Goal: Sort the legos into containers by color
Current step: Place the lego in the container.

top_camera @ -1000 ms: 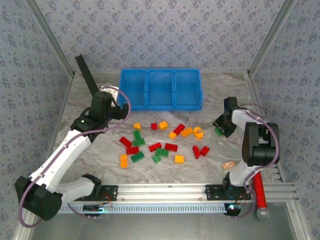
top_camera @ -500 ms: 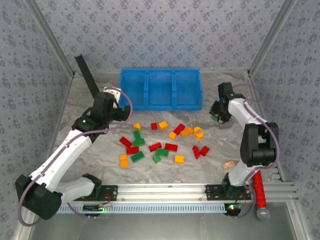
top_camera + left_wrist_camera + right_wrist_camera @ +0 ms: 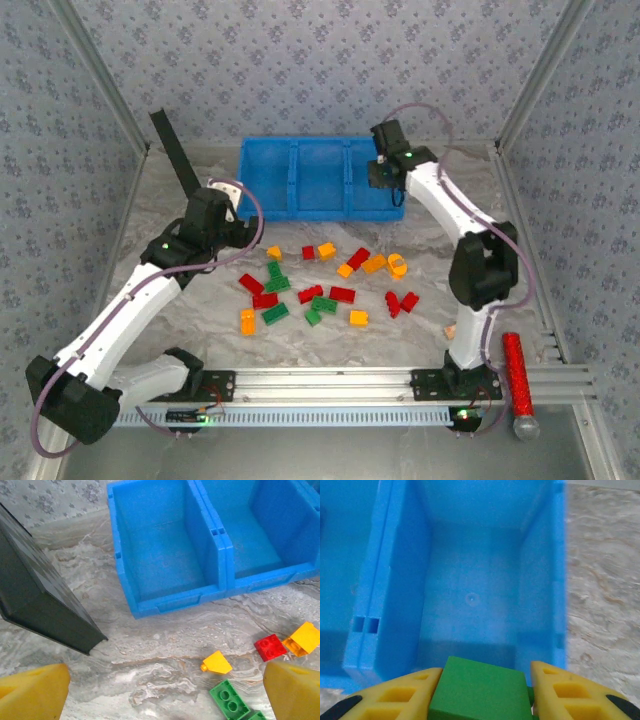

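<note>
Top external view, reading from the left: the left arm stretched out over the grey marbled table top (image 3: 560,230), and the left gripper (image 3: 228,192) hung near the front-left corner of the bright blue plastic bin with three compartments (image 3: 320,213). It was much where it had been a second before. Beside it a flat black board (image 3: 175,150) leaned up from the table.

The left wrist view added what the overhead could not. The yellow fingertips (image 3: 35,692) sat in the bottom corners, spread as far as they go, with nothing between them. Below lay the bin's left compartment, an orange-yellow wedge-shaped brick (image 3: 217,662), a small red square brick (image 3: 270,646) and a green studded brick (image 3: 227,697) on the table in front of the bin.

Across the middle of the table the loose red, green and orange-yellow plastic legos (image 3: 325,285) lay scattered in front of the bin, none inside it, as they had lain earlier.

The right arm had changed most. A second before it was low at the right side of the table; it had since swung up and inward, so the right gripper (image 3: 382,180) stood over the bin's right-hand compartment.

From the right wrist camera the hold was plain: the yellow fingers (image 3: 560,692) were closed partway on a green plastic block (image 3: 480,687), gripped by its sides above the compartment's blue floor.

Far right, a red glittery cylinder (image 3: 519,372) lay by the rail.
</note>
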Robot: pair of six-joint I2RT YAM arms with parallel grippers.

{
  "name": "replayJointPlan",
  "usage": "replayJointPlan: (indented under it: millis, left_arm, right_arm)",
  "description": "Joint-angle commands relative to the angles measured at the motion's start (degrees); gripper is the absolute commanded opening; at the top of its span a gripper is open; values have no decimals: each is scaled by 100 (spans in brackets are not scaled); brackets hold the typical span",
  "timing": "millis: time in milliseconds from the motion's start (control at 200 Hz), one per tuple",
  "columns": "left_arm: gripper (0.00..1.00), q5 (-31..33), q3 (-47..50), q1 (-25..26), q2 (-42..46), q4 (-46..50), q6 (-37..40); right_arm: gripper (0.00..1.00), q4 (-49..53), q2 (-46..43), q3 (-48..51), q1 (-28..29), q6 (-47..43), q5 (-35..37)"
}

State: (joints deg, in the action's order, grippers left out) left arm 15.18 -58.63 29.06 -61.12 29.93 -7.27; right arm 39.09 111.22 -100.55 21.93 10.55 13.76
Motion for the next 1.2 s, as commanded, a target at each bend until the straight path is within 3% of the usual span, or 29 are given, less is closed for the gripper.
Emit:
replayJointPlan:
  millis: [0, 470, 785, 1005, 1194]
  left_arm:
    - [99, -203, 84, 61, 136, 216, -439]
    - [99, -111, 818, 179, -569, -295, -1331]
    - [99, -86, 702, 183, -1700, -656, -1617]
    - [97, -118, 459, 186, -2447, -786, -1716]
    - [95, -165, 358, 196, -2877, -1005, -1818]
  right_arm:
    - [36, 285, 590, -324, 41, -445, 266]
    - [40, 345, 1906, -1138, 55, -459, 48]
    - [50, 332, 1845, -1030, 53, -442, -2]
    - [63, 363, 1646, -984, 64, -444, -88]
    - [65, 431, 1461, -967, 92, -431, -120]
